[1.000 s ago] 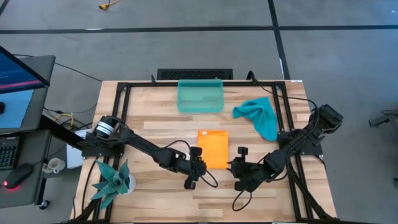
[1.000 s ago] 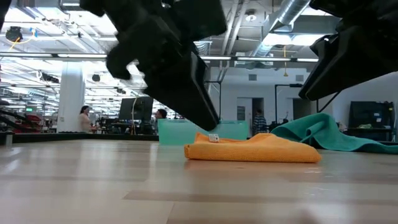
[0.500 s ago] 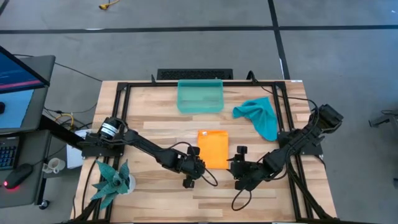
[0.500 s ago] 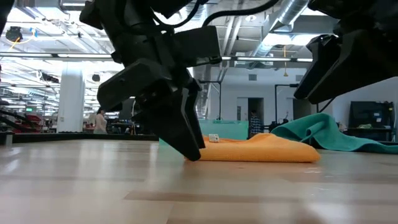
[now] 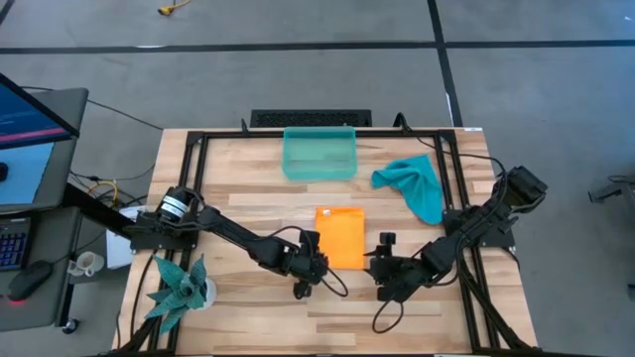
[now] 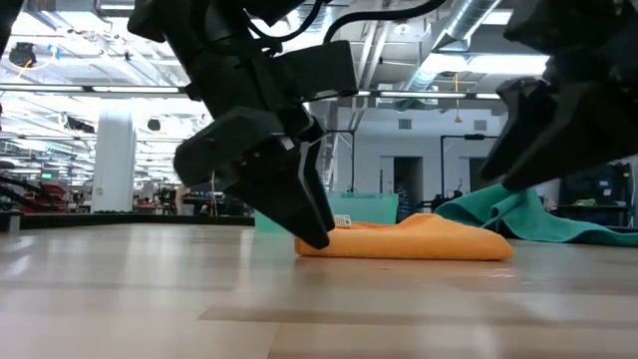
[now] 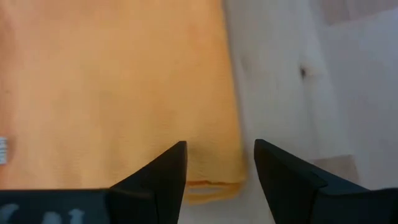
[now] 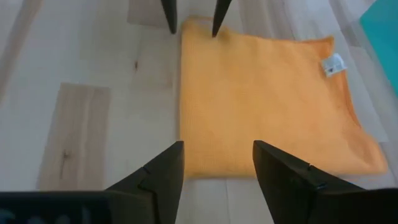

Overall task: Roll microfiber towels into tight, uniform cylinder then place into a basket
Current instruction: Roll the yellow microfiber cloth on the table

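Since the orange towel [image 5: 339, 237] lies folded flat near the middle of the table [image 5: 238, 178], with the basket [image 5: 318, 153] well behind it and the teal towel [image 5: 417, 186] crumpled off to the right, the roll has to start from its near edge — and both grippers are lined up there.

The left gripper [image 7: 216, 163] hangs low at the towel's near left corner, fingers apart and holding nothing; in its wrist view the cloth's hem sits just between the fingertips. The right gripper [image 8: 215, 163] hovers off the near right corner, likewise spread and empty, a little farther from the cloth.

To do this step well, I judge that each gripper should pinch only the top of the hem, at matching distances from the corners, so the edge lifts straight. Uneven grips would likely skew the roll into a cone. The first turn should be kept small and snug — a loose core will probably spoil the whole cylinder. The white tag [image 8: 333, 64] at the far corner should end up tucked inside.
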